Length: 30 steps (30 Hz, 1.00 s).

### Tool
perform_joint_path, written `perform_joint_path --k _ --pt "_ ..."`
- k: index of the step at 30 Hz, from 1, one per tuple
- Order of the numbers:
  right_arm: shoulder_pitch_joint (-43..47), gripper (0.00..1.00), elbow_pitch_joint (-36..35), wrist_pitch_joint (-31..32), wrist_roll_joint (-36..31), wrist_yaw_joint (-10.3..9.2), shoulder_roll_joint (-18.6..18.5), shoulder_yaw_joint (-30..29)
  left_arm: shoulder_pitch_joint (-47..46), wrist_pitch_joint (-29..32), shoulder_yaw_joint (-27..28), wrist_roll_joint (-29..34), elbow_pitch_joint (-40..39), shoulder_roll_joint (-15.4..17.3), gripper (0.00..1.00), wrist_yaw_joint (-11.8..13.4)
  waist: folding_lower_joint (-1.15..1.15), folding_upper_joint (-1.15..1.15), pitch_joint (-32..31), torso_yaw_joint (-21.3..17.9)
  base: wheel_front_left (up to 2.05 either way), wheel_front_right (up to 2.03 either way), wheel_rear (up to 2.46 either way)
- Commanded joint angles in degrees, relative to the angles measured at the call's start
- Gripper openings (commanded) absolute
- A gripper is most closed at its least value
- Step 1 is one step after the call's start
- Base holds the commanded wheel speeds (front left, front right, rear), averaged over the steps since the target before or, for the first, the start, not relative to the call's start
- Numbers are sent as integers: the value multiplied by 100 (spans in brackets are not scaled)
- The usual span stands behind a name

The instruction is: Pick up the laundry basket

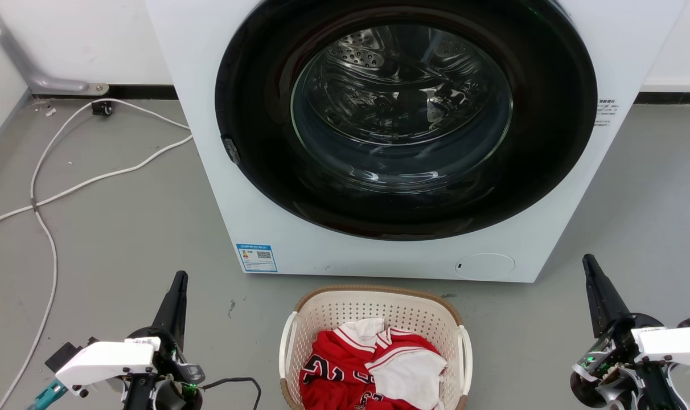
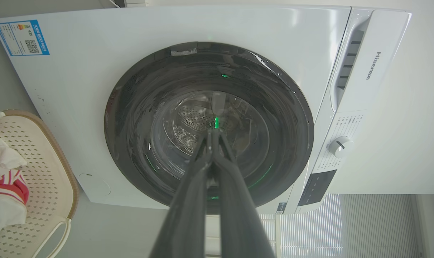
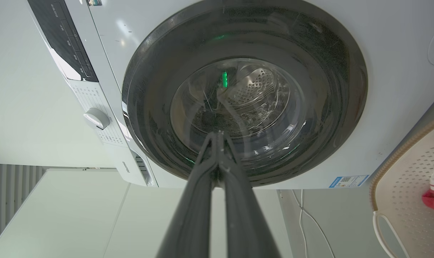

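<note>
The laundry basket [image 1: 345, 310], cream-white and perforated with a brown rim and white side handles, stands on the floor at the bottom centre of the head view, just in front of the washing machine. Red and white clothes [image 1: 373, 367] lie inside it. My left gripper [image 1: 179, 279] is shut and empty, well to the basket's left. My right gripper [image 1: 587, 261] is shut and empty, well to its right. Both point toward the machine. In the left wrist view the basket [image 2: 41, 157] sits at the left edge beside my left gripper [image 2: 212, 133]. The right wrist view has the basket [image 3: 403, 186] at its right edge and my right gripper [image 3: 217, 134] mid-frame.
The white washing machine [image 1: 265, 188] with its dark round door [image 1: 405, 119] stands close behind the basket. White cables [image 1: 49, 228] trail over the grey floor on the left. A grey pipe [image 1: 32, 74] runs along the back wall.
</note>
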Motion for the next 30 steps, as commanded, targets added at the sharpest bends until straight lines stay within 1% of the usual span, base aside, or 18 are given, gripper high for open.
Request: perform_joint_path --k 1,30 --pt "-60 0 3 9 23 -2 1 -1 -58 18 25 0 7 -5 0 -12 0 0 0 0 0 0 0" --pt "-61 0 3 9 23 -2 1 0 -58 23 31 9 7 -11 0 -12 0 0 0 0 0 0 0"
